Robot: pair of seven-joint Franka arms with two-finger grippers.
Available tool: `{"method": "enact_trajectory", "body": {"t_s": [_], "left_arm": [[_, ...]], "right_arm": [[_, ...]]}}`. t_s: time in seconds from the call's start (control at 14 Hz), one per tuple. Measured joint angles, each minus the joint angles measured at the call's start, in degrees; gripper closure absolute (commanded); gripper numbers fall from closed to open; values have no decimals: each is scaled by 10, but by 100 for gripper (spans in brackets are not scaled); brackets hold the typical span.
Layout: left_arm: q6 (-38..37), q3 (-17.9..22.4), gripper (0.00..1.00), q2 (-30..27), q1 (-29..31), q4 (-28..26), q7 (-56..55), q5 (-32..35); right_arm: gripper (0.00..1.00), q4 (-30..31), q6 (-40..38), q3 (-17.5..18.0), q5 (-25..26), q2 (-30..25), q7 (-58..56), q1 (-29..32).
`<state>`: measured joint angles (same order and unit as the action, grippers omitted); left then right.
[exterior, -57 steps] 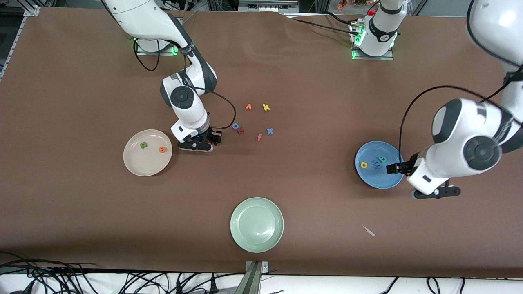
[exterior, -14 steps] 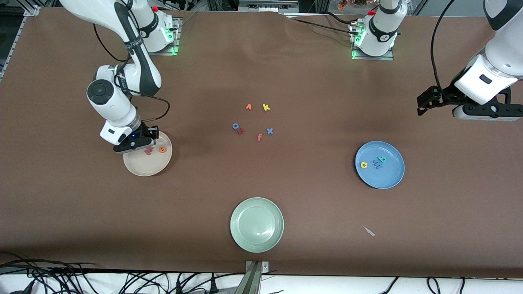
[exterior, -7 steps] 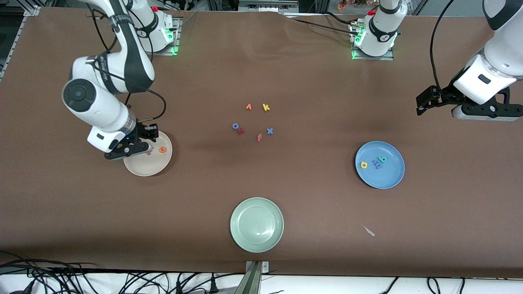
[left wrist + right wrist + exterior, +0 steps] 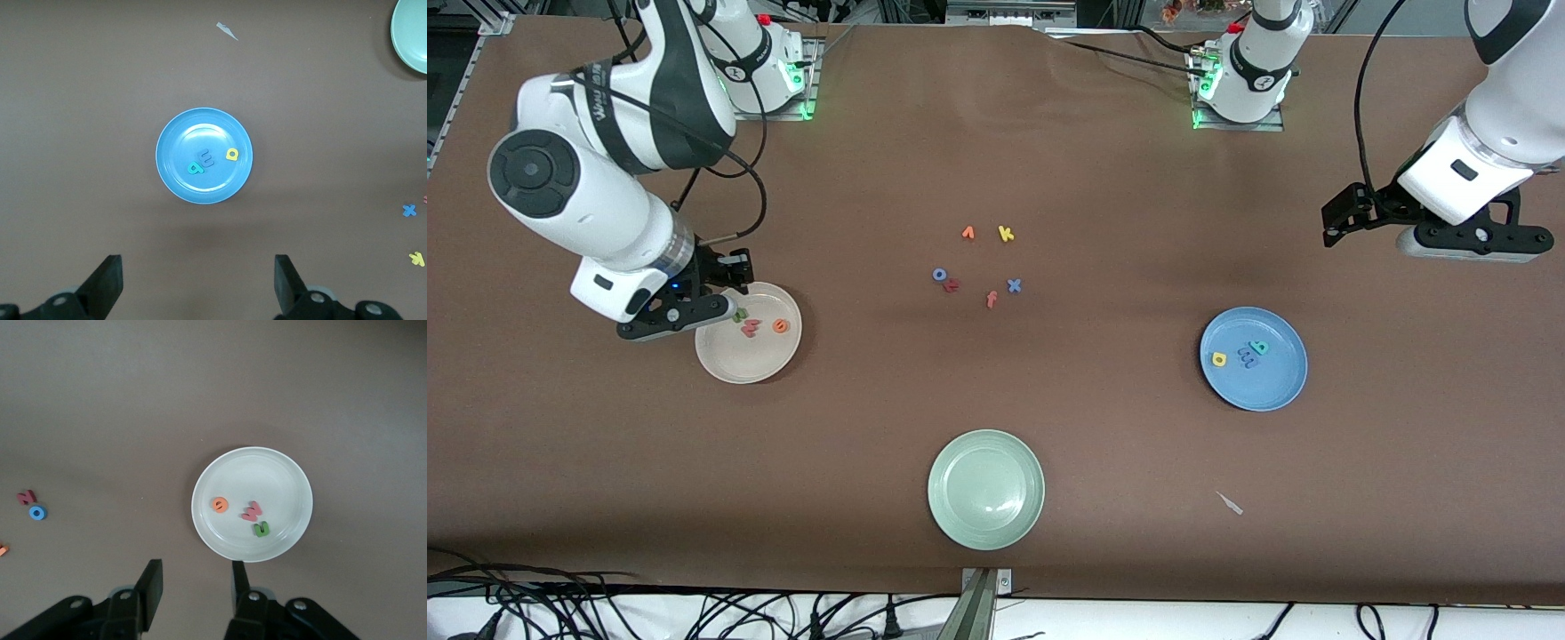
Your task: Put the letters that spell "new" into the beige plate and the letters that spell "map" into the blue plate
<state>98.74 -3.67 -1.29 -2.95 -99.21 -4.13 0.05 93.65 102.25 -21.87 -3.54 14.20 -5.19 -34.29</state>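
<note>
A brown counter carries three plates and a loose cluster of foam letters. At the right arm's end, the beige plate holds the green n, the pinkish-red w and the orange e, all lying flat and close together. The right pincer is held over the plate's edge toward that same end of the counter; its jaws are set narrow and nothing is gripped. Mid-counter, the spare letters are left well apart from both plates, and the pale green plate is found nearer the camera. At the left arm's end, the blue plate holds the yellow p, the periwinkle m and the teal a. The left pincer is held wide and empty, well apart from it. Both words are judged placed; nothing is left to be grasped.
</note>
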Motion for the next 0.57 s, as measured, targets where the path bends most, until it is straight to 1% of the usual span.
{"method": "enact_trajectory", "body": {"t_s": [0.07,0.28,0.43,0.5,0.57], "left_arm": [[0,0,0,0,0,0,0,0],[0,0,0,0,1,0,0,0],[0,0,0,0,1,0,0,0],[0,0,0,0,1,0,0,0],[0,0,0,0,1,0,0,0]], "right_arm": [[1,-16,-14,0,0,0,0,-1],[0,-45,-33,4,1,-1,1,-9],[0,-48,-33,17,2,-3,3,-3],[0,-50,-33,36,5,-5,4,14],[0,-53,-33,67,13,-9,4,44]]}}
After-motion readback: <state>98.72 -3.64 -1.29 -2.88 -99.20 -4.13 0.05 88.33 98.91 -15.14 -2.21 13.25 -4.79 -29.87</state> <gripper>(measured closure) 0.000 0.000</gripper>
